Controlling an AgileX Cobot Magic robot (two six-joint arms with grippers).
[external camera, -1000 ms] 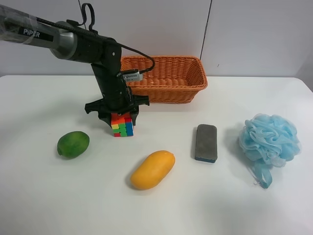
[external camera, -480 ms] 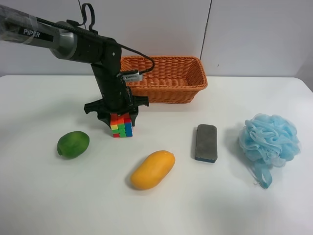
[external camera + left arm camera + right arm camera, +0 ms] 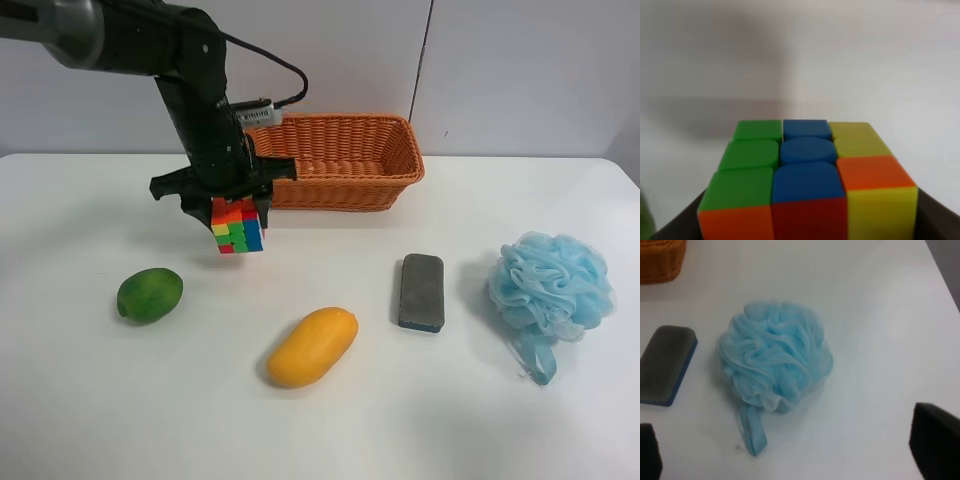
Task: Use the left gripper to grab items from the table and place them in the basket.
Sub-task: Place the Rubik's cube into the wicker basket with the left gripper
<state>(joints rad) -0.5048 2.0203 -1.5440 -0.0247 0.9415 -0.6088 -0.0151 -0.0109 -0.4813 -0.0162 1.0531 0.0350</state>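
The black two-fingered left gripper point(image 3: 236, 212) is clamped on the small multicoloured puzzle cube point(image 3: 237, 228) and holds it above the plain white table point(image 3: 100, 400). The cube is just in front of the rectangular orange-brown wicker basket point(image 3: 340, 165), at the basket's end toward the exterior high view's left. The right gripper point(image 3: 790, 455) is spread wide, beyond the basket's other end.

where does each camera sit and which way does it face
Exterior high: up high, looking down on white table, orange woven basket, left end effector gripping multicoloured puzzle cube.
Left wrist: left arm, close on cube; dark fingers flank it.
Right wrist: right arm, down at light blue mesh puff, dark grey pad; black fingertips show.
Shared with exterior: cube, puff, pad.
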